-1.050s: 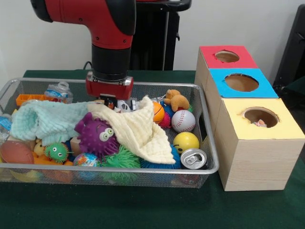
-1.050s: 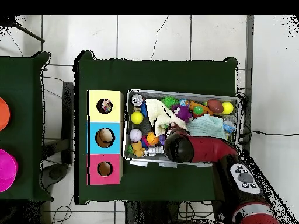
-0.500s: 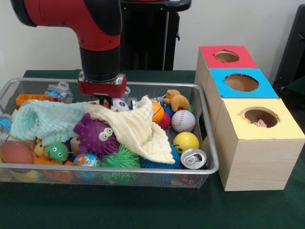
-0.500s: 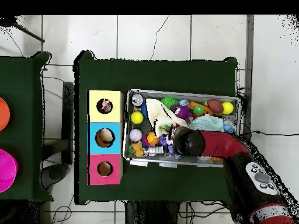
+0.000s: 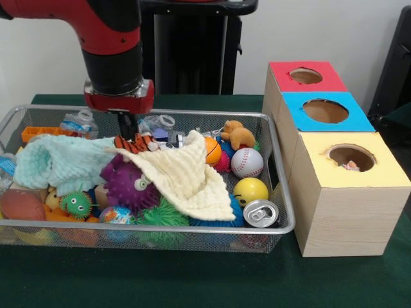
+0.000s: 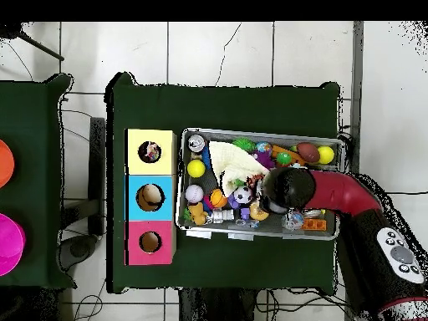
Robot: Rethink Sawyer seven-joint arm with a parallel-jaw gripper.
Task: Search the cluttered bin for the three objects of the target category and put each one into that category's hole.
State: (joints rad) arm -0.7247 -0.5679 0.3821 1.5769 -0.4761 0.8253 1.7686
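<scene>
My gripper (image 5: 126,130) hangs low over the back of the mesh bin (image 5: 282,212), its dark fingers (image 5: 130,125) close together just above a small orange-and-black striped toy (image 5: 133,142); whether they pinch it I cannot tell from either view. That toy lies directly under the tips, its long axis running across the bin, roughly level, resting on the upper edge of the cream cloth (image 5: 186,173) where it meets the mint cloth (image 5: 61,163). If animals are my category, as the piece showing in the yellow box (image 5: 350,192) hole suggests, a second candidate, the brown bear (image 5: 237,134), sits toward the box end, near the baseball (image 5: 247,162). The cloths are soft and will give under a push. Bottles (image 5: 157,124) stand by the back wall to either side of the fingers, leaving a gap between them; the table is covered in green cloth
</scene>
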